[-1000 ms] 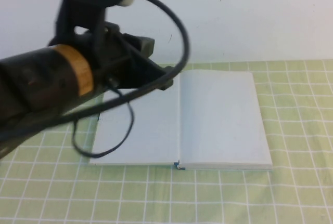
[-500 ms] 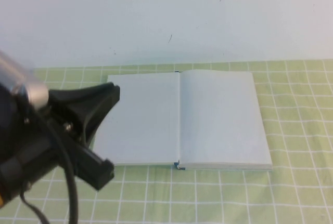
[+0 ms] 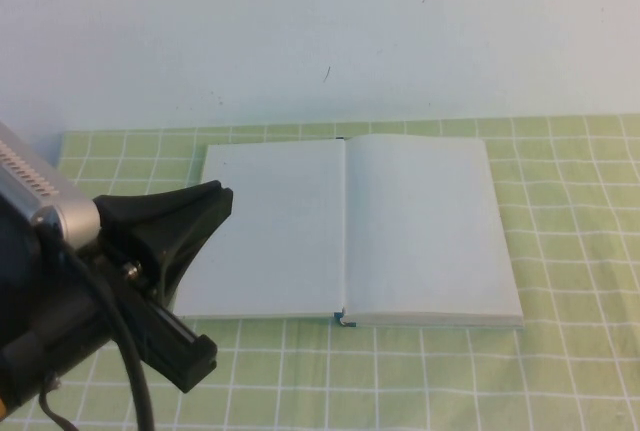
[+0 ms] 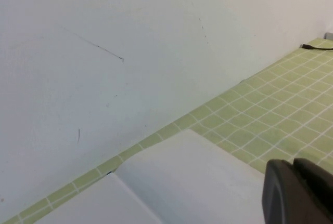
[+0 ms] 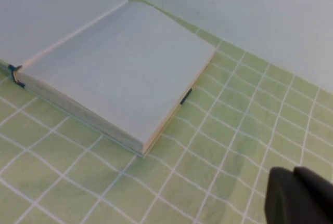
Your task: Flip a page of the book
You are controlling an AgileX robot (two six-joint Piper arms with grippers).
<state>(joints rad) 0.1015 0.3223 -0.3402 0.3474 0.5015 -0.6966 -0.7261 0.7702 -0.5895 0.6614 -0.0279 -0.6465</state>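
From above, the book [image 3: 350,226] lay open and flat on the green checked cloth [image 3: 560,371], its turned page [image 3: 265,226] on the robot's left. The left gripper [image 3: 175,271] hung just beside that page's outer edge, fingers shut.

The left wrist camera showed the book [image 4: 171,182] near dark fingertips [image 4: 296,193].

The right wrist camera showed the book [image 5: 104,63] well apart from the right gripper [image 5: 296,195], its fingers pressed together.

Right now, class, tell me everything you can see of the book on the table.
The book lies open and flat on the green checked cloth, near the white wall. Both facing pages are blank and whitish. The right side is a thick block of pages; the left leaf lies thin and flat. A teal spine end shows at the near edge. Nothing touches it: the left pincer hangs off its left side, and the right pincer is shut, off to its right.
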